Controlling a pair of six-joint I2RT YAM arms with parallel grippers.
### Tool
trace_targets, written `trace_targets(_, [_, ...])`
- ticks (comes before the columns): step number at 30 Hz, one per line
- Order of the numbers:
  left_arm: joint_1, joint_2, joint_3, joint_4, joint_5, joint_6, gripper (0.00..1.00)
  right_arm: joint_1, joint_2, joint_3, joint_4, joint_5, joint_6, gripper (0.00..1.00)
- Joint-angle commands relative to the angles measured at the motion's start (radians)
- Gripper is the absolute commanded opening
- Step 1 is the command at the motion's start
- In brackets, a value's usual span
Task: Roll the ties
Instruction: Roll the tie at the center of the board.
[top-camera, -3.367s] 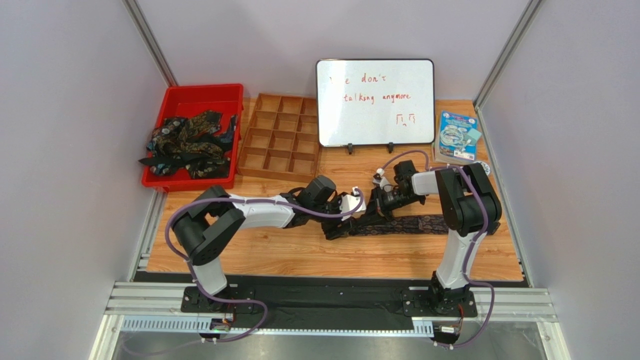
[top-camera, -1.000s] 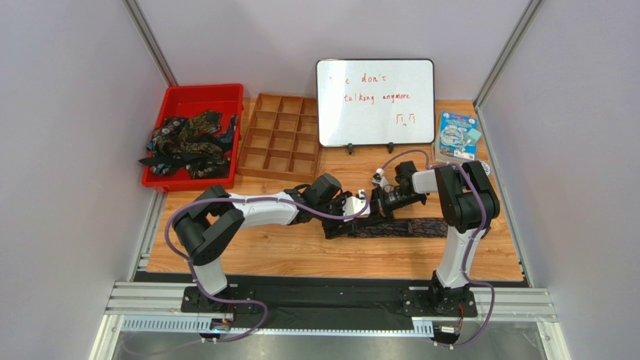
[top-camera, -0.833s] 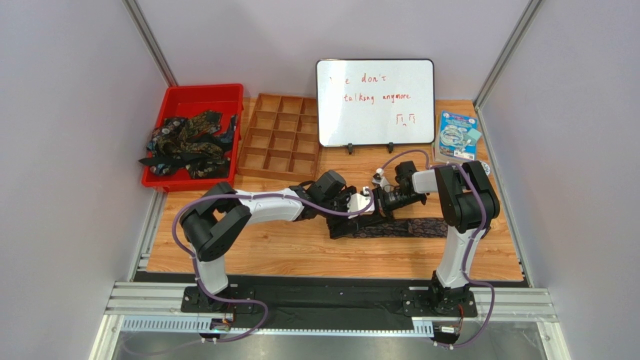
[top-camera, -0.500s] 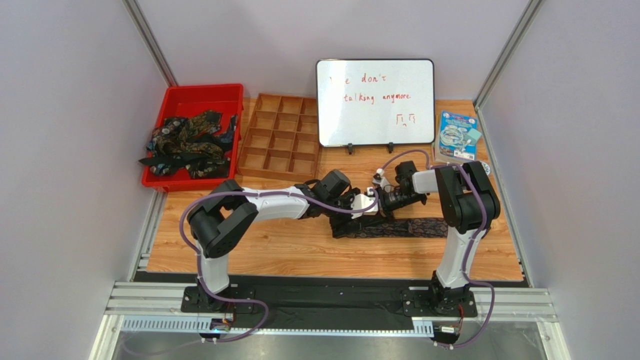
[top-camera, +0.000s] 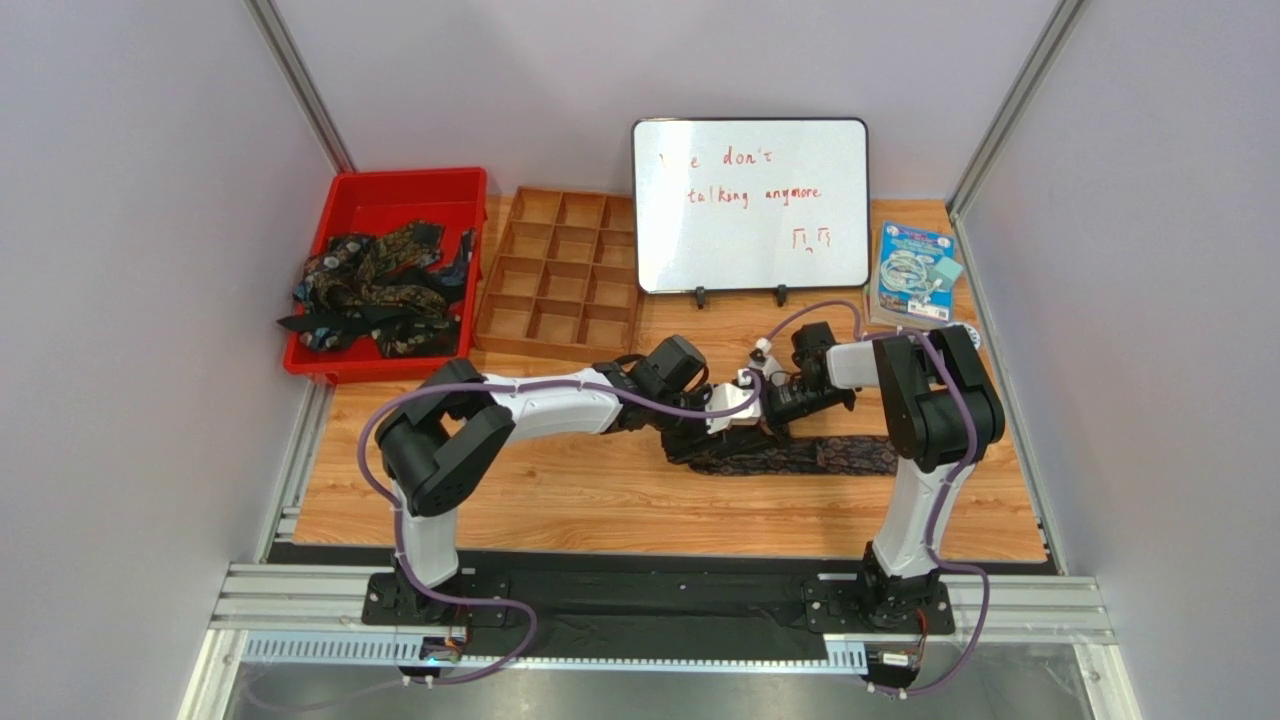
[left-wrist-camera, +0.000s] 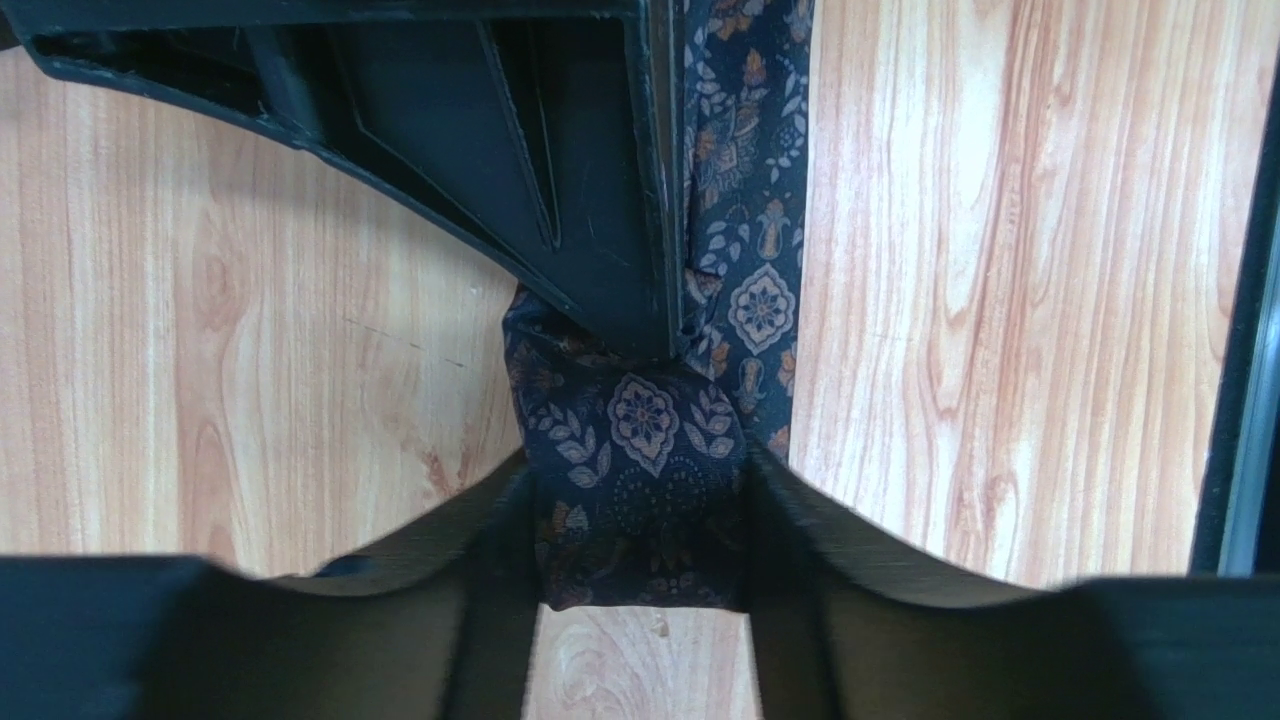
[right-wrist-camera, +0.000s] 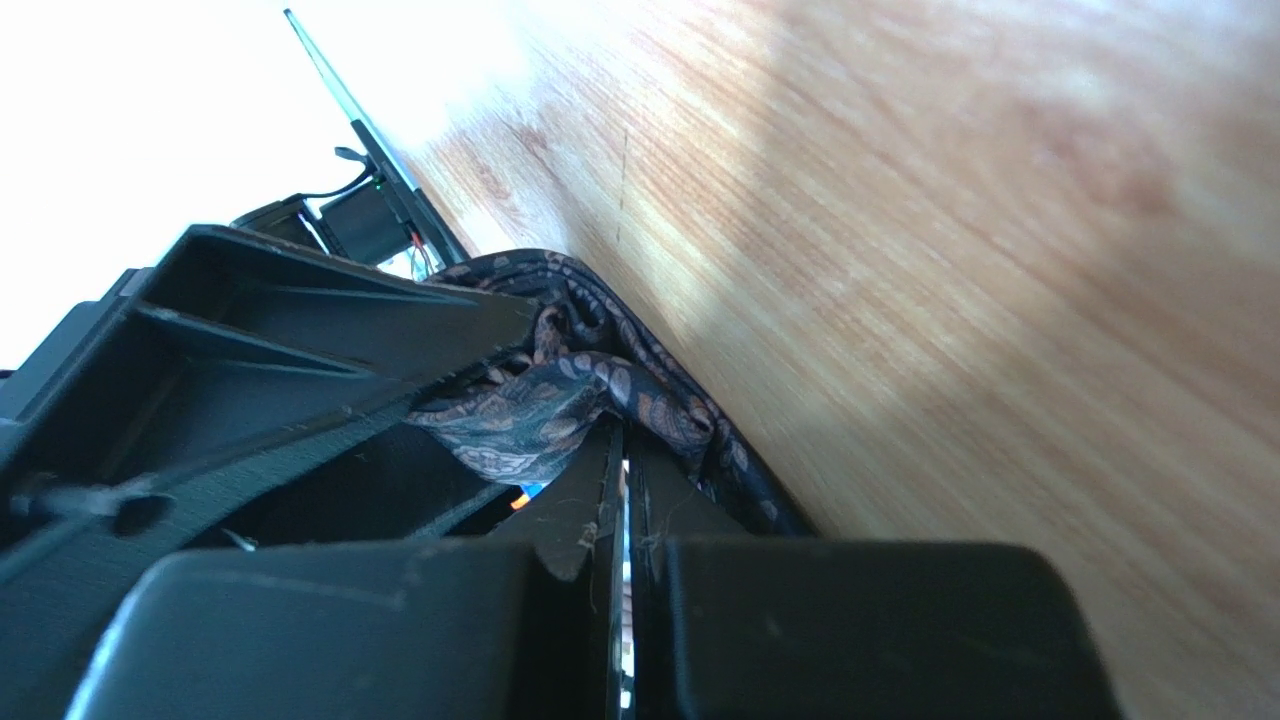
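Note:
One tie (top-camera: 824, 455), dark with a small paisley print, lies flat on the wooden table in front of the whiteboard, its left end gathered into a roll. My left gripper (top-camera: 733, 419) is closing on that roll; in the left wrist view the roll (left-wrist-camera: 639, 465) sits between the two fingers of the gripper (left-wrist-camera: 639, 528). My right gripper (top-camera: 766, 402) meets it from the right, jaws shut with tie fabric (right-wrist-camera: 579, 383) bunched at the gripper's tips (right-wrist-camera: 624, 450). Its black finger (left-wrist-camera: 586, 225) shows in the left wrist view, with the tie wrapped against it.
A red bin (top-camera: 403, 182) at the back left holds several more ties (top-camera: 373, 282). A wooden compartment tray (top-camera: 556, 279) stands beside it. The whiteboard (top-camera: 750, 203) stands at the back, and a blue packet (top-camera: 917, 273) lies at the back right.
My left arm has reached further right, up against the right gripper. The tie's left end has shifted right with it, and the flat stretch is shorter. The right arm has barely moved.

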Motion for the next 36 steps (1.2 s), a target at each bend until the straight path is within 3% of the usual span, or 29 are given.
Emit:
trace_targets(1, [-0.009, 0.022, 0.017, -0.038, -0.017, 0.029, 0.47, 0.000, -0.040, -0.018, 0.002, 0.066, 0.039, 0.00])
trace_targets(5, [-0.010, 0.036, 0.017, -0.066, -0.028, 0.027, 0.23, -0.005, -0.101, 0.003, -0.054, 0.040, 0.049, 0.12])
trace_targets(7, [-0.010, 0.039, 0.015, -0.067, -0.032, 0.015, 0.17, -0.006, -0.141, 0.002, -0.102, 0.028, 0.053, 0.19])
trace_targets(11, [-0.010, 0.042, 0.005, -0.049, -0.051, -0.014, 0.12, -0.006, -0.195, -0.027, -0.133, 0.011, 0.090, 0.21])
trace_targets(18, [-0.010, 0.013, -0.027, -0.020, -0.083, -0.025, 0.09, -0.006, -0.153, -0.027, -0.222, 0.028, 0.029, 0.17])
trace_targets(29, [-0.007, -0.042, -0.023, -0.024, -0.074, -0.048, 0.07, 0.006, -0.014, -0.049, -0.107, 0.151, 0.069, 0.08])
trace_targets(36, [-0.009, -0.099, -0.057, -0.035, 0.004, -0.028, 0.07, 0.015, -0.001, -0.095, 0.033, 0.183, 0.207, 0.07])
